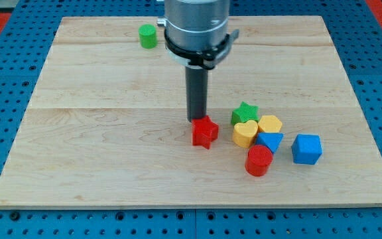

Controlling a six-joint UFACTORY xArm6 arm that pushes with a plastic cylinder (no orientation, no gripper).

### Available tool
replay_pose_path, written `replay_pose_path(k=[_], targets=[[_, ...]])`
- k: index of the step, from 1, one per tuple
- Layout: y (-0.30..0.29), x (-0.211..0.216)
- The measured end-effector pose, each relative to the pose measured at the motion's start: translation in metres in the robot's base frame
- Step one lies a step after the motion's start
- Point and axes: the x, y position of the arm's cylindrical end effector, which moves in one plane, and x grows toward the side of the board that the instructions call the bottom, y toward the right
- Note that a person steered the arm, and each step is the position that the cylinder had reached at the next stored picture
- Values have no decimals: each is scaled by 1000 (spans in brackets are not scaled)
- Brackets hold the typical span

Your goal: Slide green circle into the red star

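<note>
The green circle (148,36) sits near the view's top, left of the arm's grey body. The red star (204,132) lies near the board's middle. My tip (197,119) stands right at the red star's upper edge, touching or nearly touching it. The green circle is far from the tip, up and to the left.
A cluster lies right of the red star: a green star (245,112), a yellow heart (245,133), a yellow block (270,124), a blue block (269,141), a red cylinder (258,160) and a blue cube (306,149). The wooden board (78,146) rests on a blue pegboard.
</note>
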Motion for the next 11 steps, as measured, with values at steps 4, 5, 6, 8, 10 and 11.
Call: replay_pose_path(k=[4, 5, 6, 8, 10, 11], targets=[[-158, -88], [-199, -104], [-199, -105], [-199, -106], [-262, -121], [-229, -193]])
